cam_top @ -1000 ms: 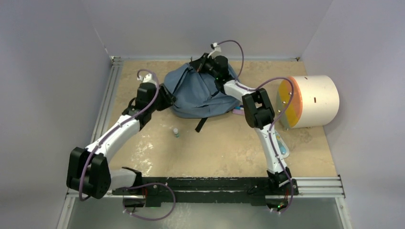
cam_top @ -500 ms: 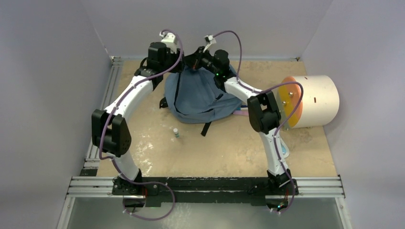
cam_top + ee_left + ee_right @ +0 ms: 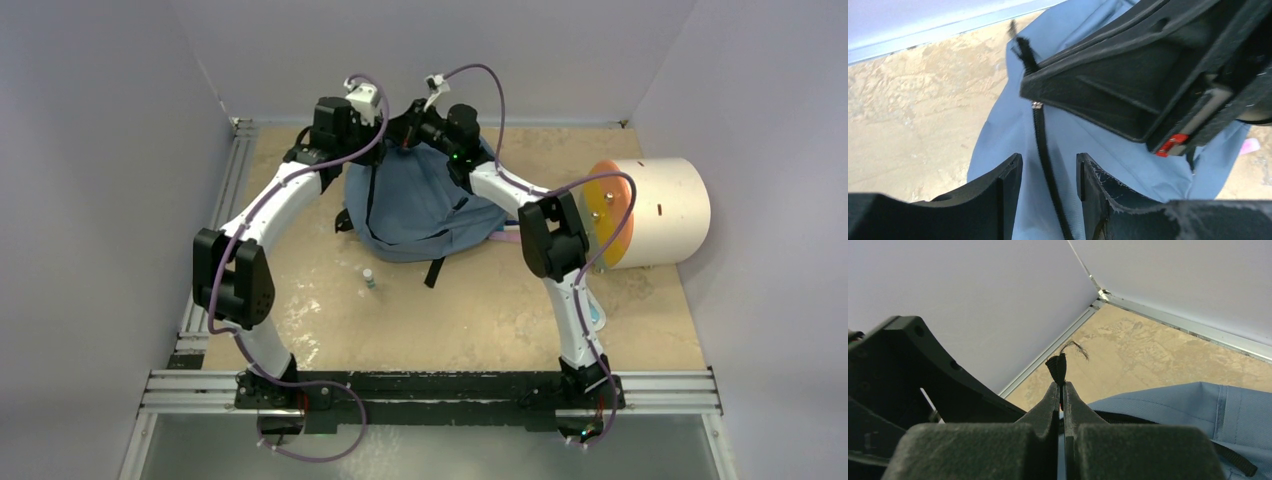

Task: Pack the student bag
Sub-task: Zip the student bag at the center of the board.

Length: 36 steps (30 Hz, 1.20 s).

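The grey-blue student bag (image 3: 420, 205) lies at the far middle of the table, its top end lifted. My right gripper (image 3: 407, 128) is shut on the frayed black end of the bag's zipper tape (image 3: 1058, 366) and holds it up; in the right wrist view the jaws (image 3: 1061, 387) are pressed together over it, with bag fabric (image 3: 1198, 400) below. My left gripper (image 3: 372, 128) is just left of it, open. In the left wrist view its jaws (image 3: 1048, 160) straddle the dark zipper line (image 3: 1045, 150) without touching it. The zipper slider (image 3: 1037, 104) sits just beyond them, under the right gripper's body (image 3: 1148, 75).
A white cylinder with an orange face (image 3: 650, 212) lies at the right. A small bottle (image 3: 369, 278) stands in front of the bag. A pink item (image 3: 508, 237) peeks out at the bag's right edge. A pale blue-white object (image 3: 592, 305) lies by the right arm. Walls close behind.
My left arm swung from the bag's left side up to its far top end, beside the right gripper. The bag's top has been pulled up and taut. The right gripper stays shut.
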### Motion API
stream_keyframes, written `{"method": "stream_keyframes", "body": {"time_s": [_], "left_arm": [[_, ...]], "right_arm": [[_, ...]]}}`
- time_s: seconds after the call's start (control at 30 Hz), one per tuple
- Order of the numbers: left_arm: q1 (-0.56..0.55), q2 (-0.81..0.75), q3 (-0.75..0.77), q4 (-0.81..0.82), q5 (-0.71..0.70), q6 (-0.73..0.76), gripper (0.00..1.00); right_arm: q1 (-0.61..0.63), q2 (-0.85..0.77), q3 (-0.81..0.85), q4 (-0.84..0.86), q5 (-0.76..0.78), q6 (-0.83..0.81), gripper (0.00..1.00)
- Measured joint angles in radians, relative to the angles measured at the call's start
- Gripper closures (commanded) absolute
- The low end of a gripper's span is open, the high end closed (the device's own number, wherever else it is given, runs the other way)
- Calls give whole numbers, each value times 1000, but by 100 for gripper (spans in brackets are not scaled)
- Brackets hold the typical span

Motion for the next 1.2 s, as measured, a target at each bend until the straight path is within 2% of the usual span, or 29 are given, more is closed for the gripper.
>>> {"method": "stream_keyframes", "body": {"time_s": [0.23,0.33,0.4,0.43,0.6,0.73,0.9,1.2], "left_arm": [[0,-10,-51,-9,-59,21,62],[0,-10,-51,-8,-58,27,78],[0,-9,-51,-7,-55,29,98],[0,-7,-51,-8,-58,30,100],[0,5,-51,-2,-66,33,100],[0,5,-51,5,-81,34,100],[3,5,-51,14,-107,41,100],[30,5,-51,3,-111,44,100]], "right_arm": [[0,-1,0,-4,-14,3,100],[0,-1,0,-3,-14,6,100],[0,-1,0,-4,-14,8,100],[0,-1,0,-3,-14,8,100],[0,-1,0,-13,6,7,100],[0,15,33,-58,74,-5,100],[0,107,166,-165,183,-34,100],[-14,149,186,-231,319,-47,100]]}}
